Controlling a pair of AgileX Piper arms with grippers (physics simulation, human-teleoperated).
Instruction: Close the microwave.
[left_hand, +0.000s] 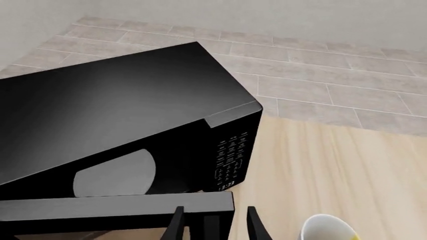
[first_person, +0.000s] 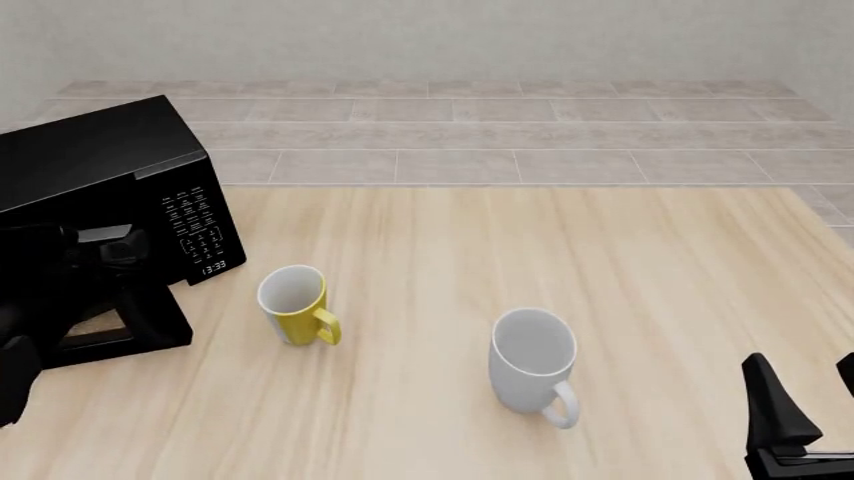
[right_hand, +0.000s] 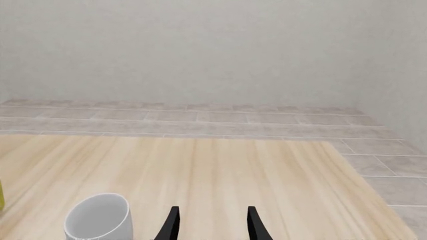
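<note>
Nearest the front camera, the right pincer (first_person: 801, 405) is showing only as dark finger tips cut off by the lower right corner, hovering over the pale wooden table (first_person: 534, 240); in its own wrist view its two fingers are standing spread with nothing between them. The large glossy black microwave (first_person: 94, 170) is sitting at the far left of the table, partly running out of the frame, its white-marked keypad panel (first_person: 198, 225) facing the table's middle. Its dark door (left_hand: 117, 207) is hanging open, swung out toward the near side, and the white round turntable (left_hand: 113, 175) is peeking out from the dim cavity. The left pincer (left_hand: 213, 225) is sitting at the door's free edge, fingers spread, one finger on either side of that edge; whether they are touching it cannot be told. In the front view the left arm is merging with the black door and is hard to separate. A yellow mug (first_person: 294, 303) is standing just right of the microwave, and a white mug (first_person: 534, 360) is farther right.
</note>
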